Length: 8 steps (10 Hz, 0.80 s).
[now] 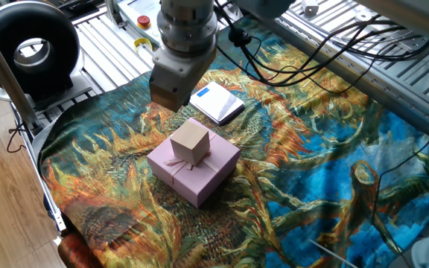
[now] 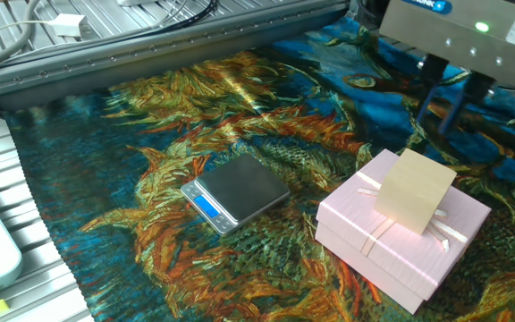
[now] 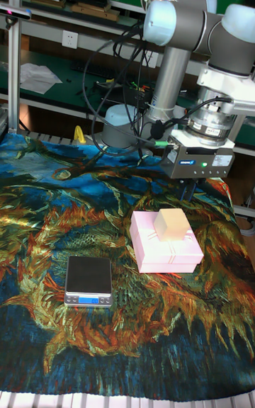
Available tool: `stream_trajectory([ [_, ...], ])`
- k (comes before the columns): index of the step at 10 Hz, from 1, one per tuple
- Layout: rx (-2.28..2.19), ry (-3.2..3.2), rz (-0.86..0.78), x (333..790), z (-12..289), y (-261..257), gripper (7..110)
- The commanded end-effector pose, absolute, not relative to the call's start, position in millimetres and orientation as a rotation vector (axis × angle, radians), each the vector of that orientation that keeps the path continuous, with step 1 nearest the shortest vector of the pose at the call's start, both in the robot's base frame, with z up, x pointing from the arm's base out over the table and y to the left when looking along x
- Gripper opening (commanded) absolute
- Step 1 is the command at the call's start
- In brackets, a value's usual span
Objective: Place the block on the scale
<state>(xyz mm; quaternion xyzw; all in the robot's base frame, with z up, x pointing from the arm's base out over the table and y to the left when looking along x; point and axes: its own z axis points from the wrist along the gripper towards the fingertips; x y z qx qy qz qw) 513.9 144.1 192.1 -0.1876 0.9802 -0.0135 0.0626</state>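
Tan block [image 2: 414,190] sits atop the pink gift box [image 2: 399,240]. Scale [image 2: 236,191] lies apart on the cloth [image 2: 150,134]. Gripper [image 2: 454,98] hovers above, fingers parted, empty.

A tan block [image 2: 413,191] tops a pale pink box [image 2: 402,238] on blue-orange painterly cloth [image 2: 150,179].

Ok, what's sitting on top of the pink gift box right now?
The block rests on the pink gift box, over its ribbon bow, so the bow's middle is hidden. The gripper hangs apart from it. The scale is bare.
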Motion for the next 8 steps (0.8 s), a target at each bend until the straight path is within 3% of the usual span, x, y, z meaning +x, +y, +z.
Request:
stream_trajectory([
  [1,-0.488,2.974,0.006,512,185,153,22],
  [2,-0.461,2.978,0.004,511,183,153,66],
  [5,-0.366,3.021,-0.029,502,179,146,66],
  [6,-0.308,3.048,-0.025,496,178,145,88],
  [8,-0.222,3.117,-0.008,481,176,144,88],
])
